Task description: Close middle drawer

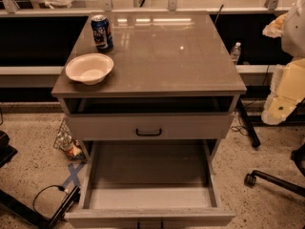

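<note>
The middle drawer is pulled far out of the grey cabinet toward me. It is wide, deep and empty, and its front panel sits at the bottom edge of the view. Above it is the uppermost drawer, whose flat grey front has a small black bar handle; a dark gap shows between it and the top. The lowest drawer is hidden under the open one. My arm's cream-white gripper hangs at the right edge, beside the cabinet's right side and apart from both drawers.
On the cabinet top stand a blue soda can and a white bowl. A water bottle stands behind at the right. A chair base with a caster is on the floor at the right, and cables and blue tape at the left.
</note>
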`<state>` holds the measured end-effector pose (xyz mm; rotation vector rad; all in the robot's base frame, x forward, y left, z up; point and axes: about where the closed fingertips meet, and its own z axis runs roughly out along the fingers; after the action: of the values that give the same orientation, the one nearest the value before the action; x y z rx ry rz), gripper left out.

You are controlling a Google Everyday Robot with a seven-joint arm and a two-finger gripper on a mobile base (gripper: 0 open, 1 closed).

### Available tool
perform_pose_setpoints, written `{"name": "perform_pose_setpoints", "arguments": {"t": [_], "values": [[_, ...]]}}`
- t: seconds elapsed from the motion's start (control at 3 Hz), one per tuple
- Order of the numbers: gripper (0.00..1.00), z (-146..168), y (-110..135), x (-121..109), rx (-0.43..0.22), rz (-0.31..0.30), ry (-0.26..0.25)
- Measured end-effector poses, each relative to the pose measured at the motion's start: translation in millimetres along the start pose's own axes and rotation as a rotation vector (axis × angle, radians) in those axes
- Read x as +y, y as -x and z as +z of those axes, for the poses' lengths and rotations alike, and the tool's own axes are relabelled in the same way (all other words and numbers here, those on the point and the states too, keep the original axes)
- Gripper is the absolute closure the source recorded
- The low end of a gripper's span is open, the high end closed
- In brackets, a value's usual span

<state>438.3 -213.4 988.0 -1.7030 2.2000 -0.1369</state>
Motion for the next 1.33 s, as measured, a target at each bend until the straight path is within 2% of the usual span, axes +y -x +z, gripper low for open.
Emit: {"name": "perform_pose_setpoints", "arguments": {"t": [0.33,0.67,1.0,1.33], "values": [[0.00,-0.2,0.0,0.5,-0.005,0.000,-0.007],[0.00,15.0,-9.2,8.9,-0.044,0.019,-0.008],[0.00,62.6,-48.4,61.5,-0.198,0.069,-0.015],[0.00,113.6,-84.4,95.3,-0.300,0.147,-0.032]]}}
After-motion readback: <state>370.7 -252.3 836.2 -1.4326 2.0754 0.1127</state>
